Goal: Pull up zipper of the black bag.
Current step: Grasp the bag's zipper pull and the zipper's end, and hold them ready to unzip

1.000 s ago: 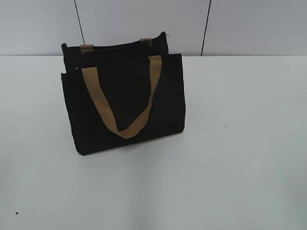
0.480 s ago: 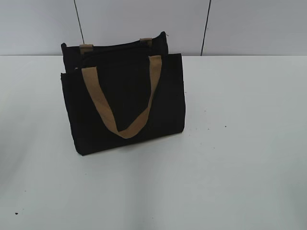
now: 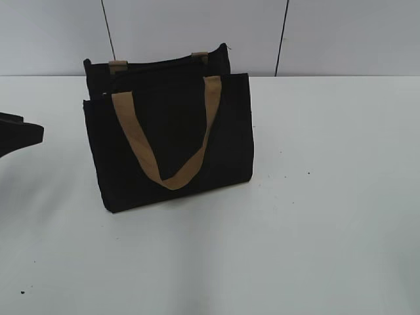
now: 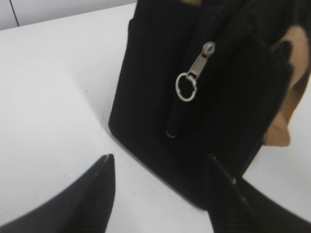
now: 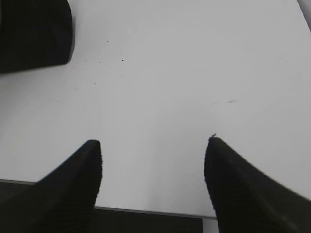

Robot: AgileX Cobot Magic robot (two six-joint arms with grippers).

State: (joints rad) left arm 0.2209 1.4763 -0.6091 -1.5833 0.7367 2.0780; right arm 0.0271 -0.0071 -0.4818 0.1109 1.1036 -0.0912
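Observation:
The black bag [image 3: 177,157] stands upright on the white table, its tan handle [image 3: 164,141] hanging down the front. In the left wrist view the bag's end [image 4: 160,87] is close ahead, with the zipper's silvery pull tab and ring [image 4: 192,75] hanging on it. My left gripper [image 4: 158,162] is open and empty, just short of the bag's lower corner. Its tip [image 3: 20,134] shows at the left edge of the exterior view. My right gripper [image 5: 153,143] is open and empty over bare table, with a corner of the bag [image 5: 34,34] at the upper left.
The white table [image 3: 315,216] stretches around the bag. A grey panelled wall [image 3: 341,36] stands behind it. The table's near edge [image 5: 146,209] shows under my right gripper.
My left gripper has come into the exterior view from the left edge. The bag has not moved.

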